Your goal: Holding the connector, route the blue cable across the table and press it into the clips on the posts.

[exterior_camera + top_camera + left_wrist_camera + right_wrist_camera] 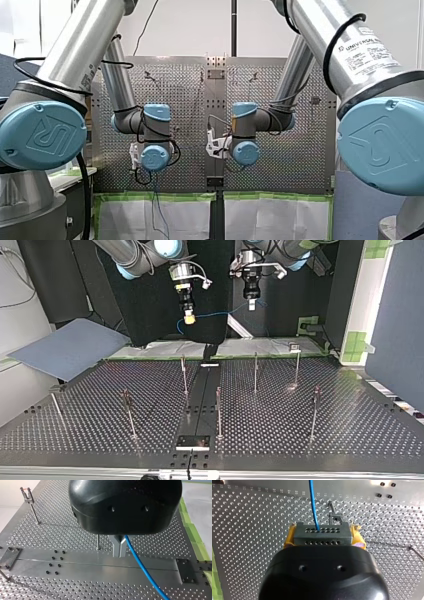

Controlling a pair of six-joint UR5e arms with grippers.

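Above the surface (249, 517), the right wrist view shows our right jaws clamping the connector (322, 536); our left jaws pinch its cable (142, 567).

connector (322, 536) in right end effector (323, 539) | cable (313, 505) runs to left end effector (119, 552)

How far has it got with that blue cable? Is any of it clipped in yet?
Barely started. Done: my right gripper has its jaws shut on the connector. In hand: the cable hangs in the air from there across to my left gripper, well above the table. Left: no post shows cable in its clip, so all the routing and pressing in remains.
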